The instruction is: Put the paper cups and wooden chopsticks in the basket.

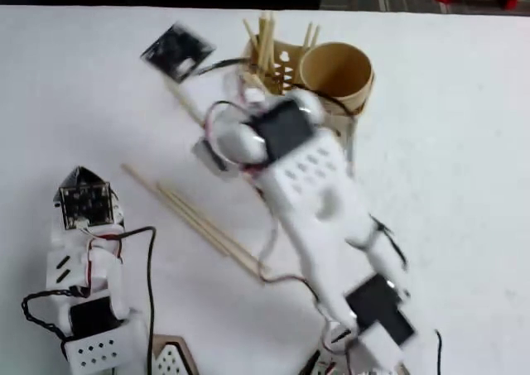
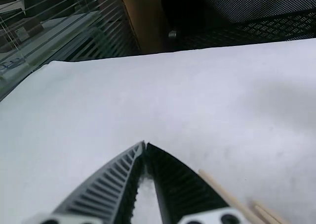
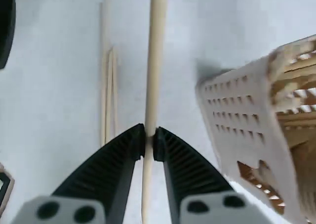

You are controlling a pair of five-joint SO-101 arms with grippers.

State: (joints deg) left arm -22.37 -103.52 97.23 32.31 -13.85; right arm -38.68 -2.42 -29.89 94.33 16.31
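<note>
Wooden chopstick (image 3: 155,61): pinched between the closed tips of the right gripper (image 3: 149,135), with most of its length running out ahead of the jaws. It is not yet in the basket (image 3: 247,115), whose perforated wall is just beside it.
Basket contents: a paper cup (image 1: 335,73) and a bundle of standing chopsticks (image 1: 265,36) are already inside. The basket sits near the far edge of the table (image 1: 464,185), about midway along it.
Loose chopsticks (image 1: 195,218): a few lie flat and close together mid-table, slanting toward the near edge, well apart from the basket.
Left gripper (image 2: 144,150): closed on nothing, low over bare table toward the near left corner, with ends of the loose chopsticks close by.
Slip risk: the hold is a thin pinch on a smooth round stick with a long overhang. The stick could swivel or slide out of the jaws as the arm turns toward the basket.
Snag risk: the stick's far end could catch the basket's wall or rim on the way in. It could also knock the standing bundle, and a light basket may shift or tip, spilling the cup.
Pickup risk: the remaining sticks lie flat and bunched, so a grasp may take two at once or skid off the tabletop.
</note>
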